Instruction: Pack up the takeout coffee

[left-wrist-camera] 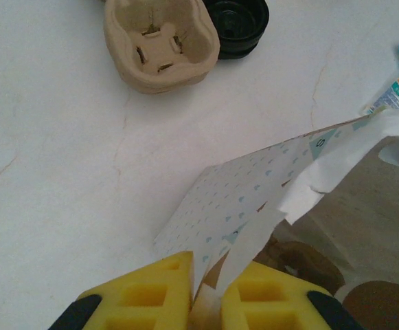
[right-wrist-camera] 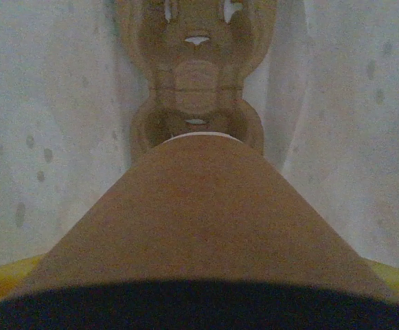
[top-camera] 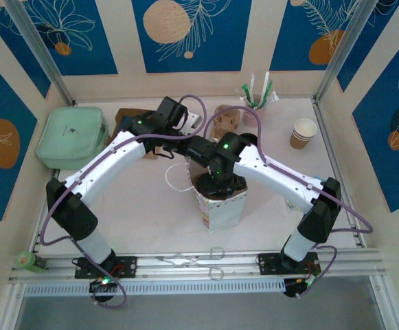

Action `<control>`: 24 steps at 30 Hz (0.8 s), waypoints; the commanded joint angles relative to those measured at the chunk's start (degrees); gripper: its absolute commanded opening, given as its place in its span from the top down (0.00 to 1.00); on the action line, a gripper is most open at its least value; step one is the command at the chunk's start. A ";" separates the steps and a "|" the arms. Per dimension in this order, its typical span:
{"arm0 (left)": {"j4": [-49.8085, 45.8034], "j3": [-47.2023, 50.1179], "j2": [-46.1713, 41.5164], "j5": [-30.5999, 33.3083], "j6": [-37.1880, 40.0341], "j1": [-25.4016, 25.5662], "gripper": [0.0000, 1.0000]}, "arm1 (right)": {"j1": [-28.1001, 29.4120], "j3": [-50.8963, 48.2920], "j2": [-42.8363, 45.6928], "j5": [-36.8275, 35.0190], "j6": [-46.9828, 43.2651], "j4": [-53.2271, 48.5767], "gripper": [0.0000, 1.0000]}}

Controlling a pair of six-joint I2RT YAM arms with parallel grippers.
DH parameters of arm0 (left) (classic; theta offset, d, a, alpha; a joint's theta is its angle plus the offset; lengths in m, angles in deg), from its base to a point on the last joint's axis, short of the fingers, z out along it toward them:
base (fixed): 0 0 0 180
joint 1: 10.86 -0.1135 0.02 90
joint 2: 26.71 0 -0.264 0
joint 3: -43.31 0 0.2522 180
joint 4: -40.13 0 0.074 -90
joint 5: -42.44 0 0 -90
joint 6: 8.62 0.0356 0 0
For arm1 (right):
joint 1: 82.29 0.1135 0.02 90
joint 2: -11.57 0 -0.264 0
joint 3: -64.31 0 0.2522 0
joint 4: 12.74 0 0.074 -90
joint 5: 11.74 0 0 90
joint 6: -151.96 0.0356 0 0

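Grips takeout coffee [right-wrist-camera: 199, 206] in wide-spread right tool [right-wrist-camera: 199, 275]: kraft-brown wall, black lid [right-wrist-camera: 199, 313]. Pinches paper bag [left-wrist-camera: 240, 199] edge in nearly closed left tool [left-wrist-camera: 209, 292].

The cup [right-wrist-camera: 199, 227] is matt kraft paper, the carrier [left-wrist-camera: 161, 41] rough moulded pulp, the bag [left-wrist-camera: 254, 199] smooth white paper.

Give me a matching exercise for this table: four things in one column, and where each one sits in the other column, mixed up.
Things:
1. mint green case
2. lidless paper cup
3. cup of straws
4. takeout coffee

Places:
A. inside the paper bag
B. back edge of the table
C. left side of the table
D. right side of the table

Pairs: 1-C, 2-D, 3-B, 4-A
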 commanded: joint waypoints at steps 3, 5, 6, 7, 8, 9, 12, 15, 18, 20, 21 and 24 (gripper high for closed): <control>0.11 0.85 -2.08 0.00 -1.00 0.28 0.84 | 0.32 -1.17 -0.74 2.04 0.84 0.77 0.58; 0.02 0.84 -2.15 0.03 -1.13 0.28 0.84 | 0.16 -1.32 -0.78 2.32 0.70 1.00 0.58; -0.02 0.71 -2.10 -0.05 -1.09 0.28 0.84 | 0.03 -1.59 -0.79 2.51 0.55 1.34 0.58; -0.10 0.67 -2.09 -0.05 -1.09 0.30 0.84 | -0.07 -1.86 -0.82 2.77 0.44 1.59 0.58; -0.16 0.64 -2.09 -0.06 -1.17 0.35 0.84 | -0.18 -2.01 -0.85 2.88 0.35 1.61 0.58; -0.24 0.42 -2.22 0.08 -1.18 0.29 0.84 | -0.29 -2.22 -1.03 3.01 0.27 1.82 0.58; -0.40 0.19 -2.26 0.20 -1.09 0.30 0.84 | -0.64 -2.77 -1.43 2.93 0.09 1.80 0.58; -1.20 -0.62 -2.07 0.60 -0.70 0.29 0.84 | -0.91 -3.19 -1.77 2.62 0.00 1.91 0.58; -1.61 -1.00 -1.99 0.99 -0.52 0.29 0.84 | -1.18 -3.56 -2.11 2.62 -0.26 2.33 0.58; -1.73 -0.96 -2.13 1.00 -0.49 0.37 0.84 | -1.27 -3.85 -2.29 2.63 -0.43 2.58 0.58; -1.71 -1.00 -2.10 1.00 -0.48 0.35 0.84 | -1.22 -4.11 -2.44 2.75 -0.50 2.78 0.59; -1.68 -1.00 -2.13 1.09 -0.49 0.33 0.84 | -1.54 -4.98 -2.42 3.04 -0.53 3.43 0.59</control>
